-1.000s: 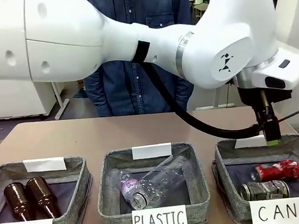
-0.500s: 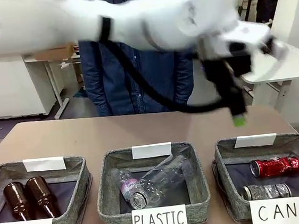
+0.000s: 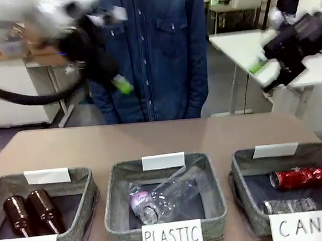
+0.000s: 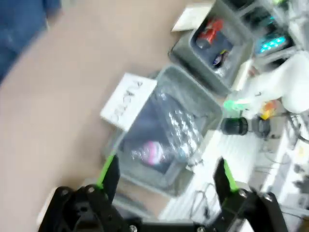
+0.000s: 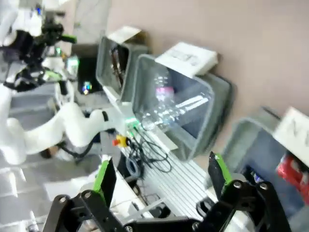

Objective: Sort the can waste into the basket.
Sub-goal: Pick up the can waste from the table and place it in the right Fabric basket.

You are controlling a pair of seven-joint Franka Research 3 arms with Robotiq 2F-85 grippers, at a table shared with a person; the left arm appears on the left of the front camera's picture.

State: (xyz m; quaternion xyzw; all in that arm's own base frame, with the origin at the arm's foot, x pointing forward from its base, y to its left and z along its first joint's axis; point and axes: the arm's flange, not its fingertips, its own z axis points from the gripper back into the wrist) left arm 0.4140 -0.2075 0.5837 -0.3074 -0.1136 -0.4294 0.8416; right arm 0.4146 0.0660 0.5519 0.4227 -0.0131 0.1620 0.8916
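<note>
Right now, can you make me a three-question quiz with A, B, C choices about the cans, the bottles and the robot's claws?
1. Where is the red can?
A. basket marked CAN
B. basket marked PLASTIC
C. bare table

2. How many brown bottles lie in the basket marked BOTTLE?
A. one
B. two
C. four

3. What is the left gripper doing?
A. squeezing a can
B. holding a bottle
C. open, holding nothing

Answers: 1 A, it lies there behind the black patterned can. 2 B, two side by side. 3 C, its fingers stand apart with nothing between.
</note>
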